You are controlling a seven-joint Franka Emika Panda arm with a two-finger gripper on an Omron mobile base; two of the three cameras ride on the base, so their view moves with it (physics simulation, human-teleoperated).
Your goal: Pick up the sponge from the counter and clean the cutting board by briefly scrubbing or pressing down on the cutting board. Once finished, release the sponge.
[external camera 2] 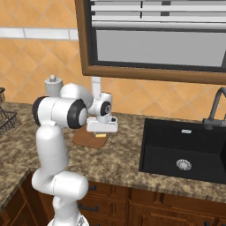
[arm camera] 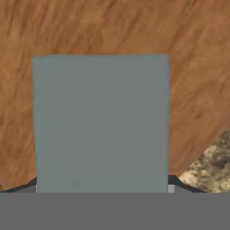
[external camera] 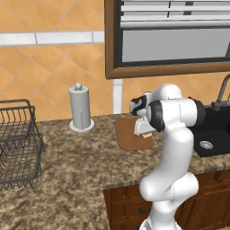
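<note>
- Pincer (external camera 2: 101, 133) points straight down over the cutting board (external camera: 128, 134), clamped on the sponge (arm camera: 101, 123); the vertical pose suits pressing.
- Sponge sits low over the board's right part, its grey-green face toward the hand camera and yellow base down; actual contact can't be confirmed.
- Board lies flat on the tabletop (external camera: 81, 166), between the paper towel holder (external camera: 81, 109) and the sink (external camera 2: 185, 150).

kitchen | granite counter (external camera: 76, 161) | black sink (external camera 2: 185, 150) + faucet (external camera 2: 215, 108) | tiled wall (external camera: 40, 67) | paper-towel holder (external camera: 81, 110)
</note>
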